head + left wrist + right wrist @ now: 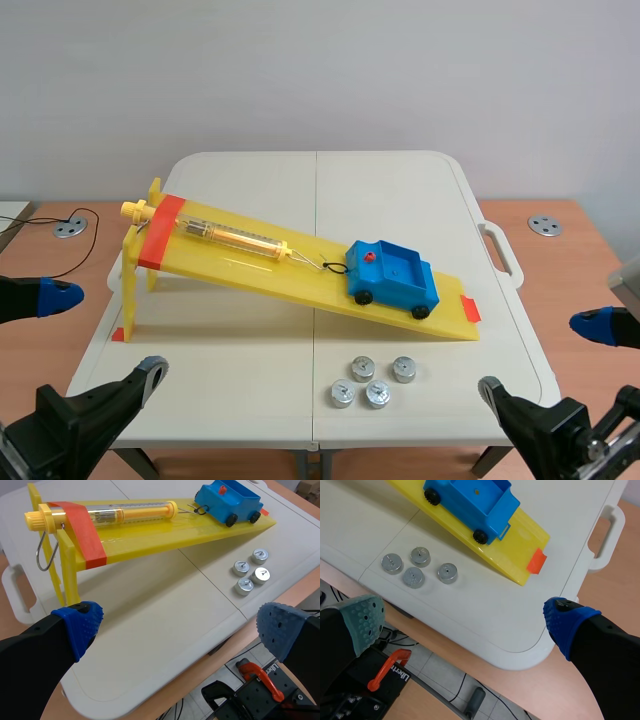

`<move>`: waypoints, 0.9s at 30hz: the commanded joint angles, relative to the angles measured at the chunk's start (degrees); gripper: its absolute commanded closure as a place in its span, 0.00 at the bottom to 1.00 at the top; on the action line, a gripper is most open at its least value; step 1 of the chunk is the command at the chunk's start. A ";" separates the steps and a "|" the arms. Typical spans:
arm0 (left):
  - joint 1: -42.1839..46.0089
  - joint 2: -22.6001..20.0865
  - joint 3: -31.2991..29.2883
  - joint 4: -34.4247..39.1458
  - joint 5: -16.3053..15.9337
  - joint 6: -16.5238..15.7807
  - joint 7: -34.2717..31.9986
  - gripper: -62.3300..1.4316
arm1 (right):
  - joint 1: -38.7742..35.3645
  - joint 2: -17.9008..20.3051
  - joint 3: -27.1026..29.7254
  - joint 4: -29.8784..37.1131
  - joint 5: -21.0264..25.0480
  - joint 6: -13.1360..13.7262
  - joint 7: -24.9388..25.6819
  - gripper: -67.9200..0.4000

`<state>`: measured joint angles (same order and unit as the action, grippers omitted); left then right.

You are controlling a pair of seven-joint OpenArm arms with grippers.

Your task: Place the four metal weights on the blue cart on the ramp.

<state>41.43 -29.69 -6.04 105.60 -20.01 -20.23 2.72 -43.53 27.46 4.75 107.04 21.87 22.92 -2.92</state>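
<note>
Not yet begun: four weights [363, 369] grouped on desk [250, 340] beside ramp [250, 258]; cart [392, 275] empty; left hand [180, 625] and right hand [465, 615] spread apart, empty.

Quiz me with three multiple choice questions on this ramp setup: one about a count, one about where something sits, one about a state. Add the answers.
1. How many small round metal weights lie on the white table?
A) two B) four C) six
2. Where is the blue plastic cart?
A) near the low end of the yellow plastic ramp B) at its top C) off it
3. The left tool and right tool are:
A) both open B) both shut on weights C) one open, one shut

Answers: B, four discs cluster in front of the ramp; A, the cart stands just above the low edge; A, each wrist view shows its tool spread with nothing between.
</note>
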 commanded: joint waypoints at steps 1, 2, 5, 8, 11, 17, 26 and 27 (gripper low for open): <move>1.55 -0.81 -0.90 4.37 -4.63 -0.94 -8.70 0.00 | 0.52 2.51 2.03 3.23 1.64 -1.46 6.75 0.03; 1.55 -0.81 -0.90 4.37 -4.63 -0.94 -8.70 0.00 | 0.52 2.51 2.03 3.23 1.64 -1.46 6.75 0.03; 1.55 -0.81 -0.90 4.37 -4.63 -0.94 -8.70 0.00 | 0.52 2.51 2.03 3.23 1.64 -1.46 6.75 0.03; 1.55 -0.81 -0.90 4.37 -4.63 -0.94 -8.70 0.00 | 0.52 2.51 2.03 3.23 1.64 -1.46 6.75 0.03; 1.55 -0.81 -0.90 4.37 -4.63 -0.94 -8.70 0.00 | 0.52 2.51 2.03 3.23 1.64 -1.46 6.75 0.03; 1.55 -0.81 -0.90 4.35 -4.63 -0.94 -8.70 0.00 | 0.55 2.51 2.03 3.23 1.60 -1.49 6.75 0.03; 1.22 0.02 -0.90 4.15 -4.59 -0.94 -8.72 0.00 | 0.68 2.47 2.03 3.23 -0.96 -1.49 6.71 0.03; 1.22 0.22 -0.90 4.15 -4.59 -0.94 -8.72 0.00 | 0.68 2.47 2.03 3.23 -0.96 -1.49 6.73 0.03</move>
<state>41.43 -29.67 -6.04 105.60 -20.01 -20.23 2.72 -43.53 27.46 4.75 107.04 19.62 22.92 -2.90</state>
